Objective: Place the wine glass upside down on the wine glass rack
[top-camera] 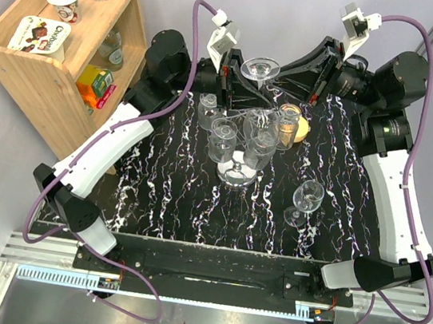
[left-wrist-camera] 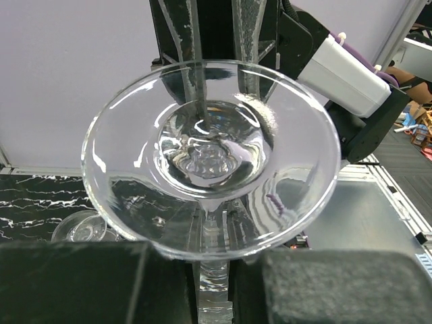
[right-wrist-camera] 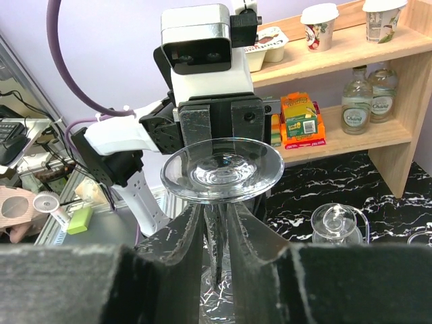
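Note:
The wine glass [top-camera: 260,69] hangs upside down, foot up, between both grippers at the back of the table, just behind the wine glass rack [top-camera: 237,175]. My left gripper [top-camera: 246,82] is shut on its stem: in the left wrist view the stem [left-wrist-camera: 214,277] is pinched between the pads below the wide foot [left-wrist-camera: 210,158]. From the other side my right gripper [right-wrist-camera: 216,229] straddles the same stem under the foot [right-wrist-camera: 223,169], its fingers [right-wrist-camera: 185,236] standing slightly off the stem, so it is open. Several glasses hang upside down on the chrome rack.
Another wine glass [top-camera: 306,200] stands upright on the black marbled table [top-camera: 170,204], right of the rack. A yellow object [top-camera: 302,129] sits behind the rack. A wooden shelf [top-camera: 31,75] with cups and bottles stands at the far left.

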